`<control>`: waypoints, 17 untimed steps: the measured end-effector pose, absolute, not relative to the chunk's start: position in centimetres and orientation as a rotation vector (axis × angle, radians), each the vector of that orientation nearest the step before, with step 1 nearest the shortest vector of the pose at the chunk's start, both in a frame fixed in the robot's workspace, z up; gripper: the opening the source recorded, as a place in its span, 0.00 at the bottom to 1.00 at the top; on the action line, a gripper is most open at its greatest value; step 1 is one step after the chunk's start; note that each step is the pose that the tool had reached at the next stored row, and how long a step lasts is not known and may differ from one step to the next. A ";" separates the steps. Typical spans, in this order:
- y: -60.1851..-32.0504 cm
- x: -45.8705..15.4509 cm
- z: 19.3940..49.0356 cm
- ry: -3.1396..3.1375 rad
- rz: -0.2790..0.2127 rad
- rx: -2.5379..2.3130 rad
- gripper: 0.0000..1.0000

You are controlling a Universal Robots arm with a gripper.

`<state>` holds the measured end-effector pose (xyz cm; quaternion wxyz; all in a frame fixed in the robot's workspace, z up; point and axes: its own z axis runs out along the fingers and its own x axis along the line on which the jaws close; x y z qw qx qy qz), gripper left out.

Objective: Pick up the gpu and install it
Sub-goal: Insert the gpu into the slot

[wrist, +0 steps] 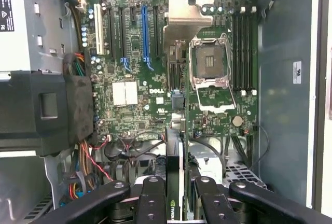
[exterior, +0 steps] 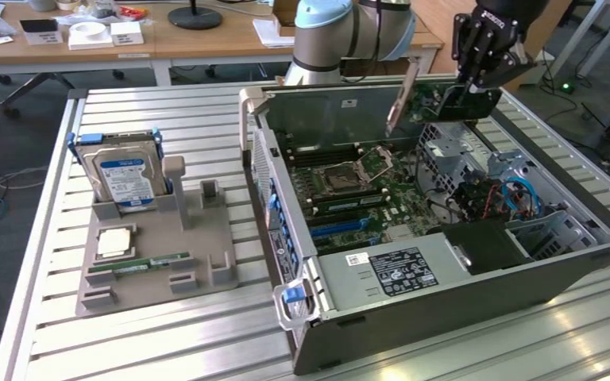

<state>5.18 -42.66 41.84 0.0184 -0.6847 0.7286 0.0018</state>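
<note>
Exterior view: arm (exterior: 353, 32) reaches over the case (exterior: 443, 305), gripper (exterior: 476, 83) pointing down, clamped on the gpu (exterior: 445, 101). Wrist view catches the card edge-on, its faces hidden.

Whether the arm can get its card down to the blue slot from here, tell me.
Probably yes: the fingers hold the card over the open case, and nothing covers the blue slot.

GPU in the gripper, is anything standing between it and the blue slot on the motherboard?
Nothing visible does. The gripper holds the gpu edge-on over the open case; the blue slot looks empty. The cable bundle lies off to the side, by the black shroud.
</note>
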 end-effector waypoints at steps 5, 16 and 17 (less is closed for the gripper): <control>-42.7 4.3 41.4 2.254 -0.002 -2.128 0.26; -42.7 2.5 40.6 2.238 -0.012 -2.134 0.26; -42.7 2.3 40.5 2.236 -0.013 -2.135 0.26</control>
